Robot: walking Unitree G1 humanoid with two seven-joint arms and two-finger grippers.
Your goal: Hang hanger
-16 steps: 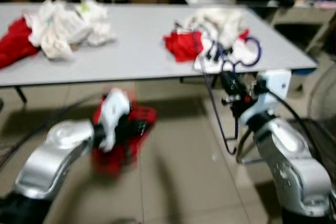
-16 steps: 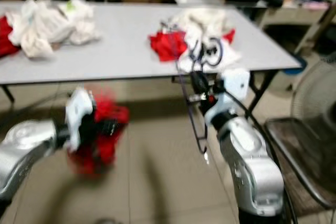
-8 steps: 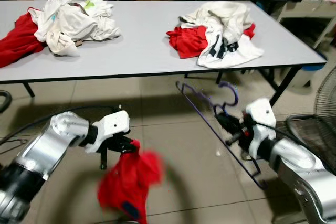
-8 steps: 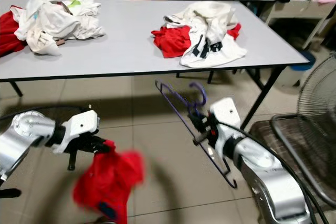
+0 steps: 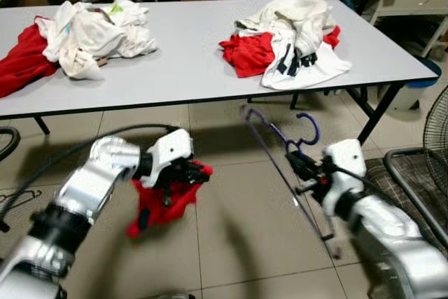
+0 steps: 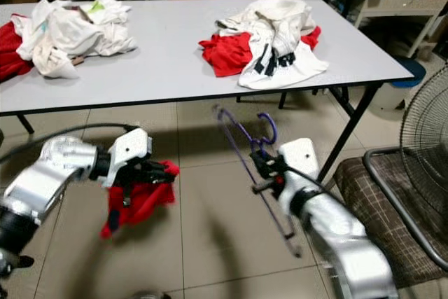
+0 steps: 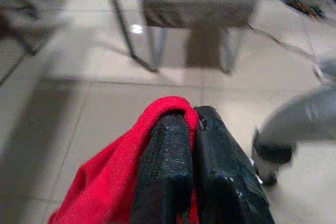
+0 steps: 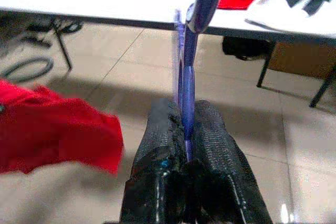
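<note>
My right gripper [image 5: 297,167] is shut on a purple wire hanger [image 5: 280,166], held tilted above the floor in front of the table; its hook [image 5: 308,125] curls up toward the table edge. In the right wrist view the hanger [image 8: 188,72] runs up from between the black fingers [image 8: 160,129]. My left gripper [image 5: 190,173] is shut on a red garment [image 5: 162,201] that hangs down toward the tiles. The left wrist view has that red cloth [image 7: 113,182] draped over the fingers [image 7: 165,161].
A long grey table [image 5: 189,68] stands ahead with a red and white clothes pile [image 5: 290,40] on the right and another pile [image 5: 77,33] on the left. A chair [image 5: 420,180] and a fan stand at the right. Cables lie on the floor at the left.
My left arm has drawn the red garment down and toward the middle. The right arm has lowered the hanger. The camera has steadied since the blurred first frame.
</note>
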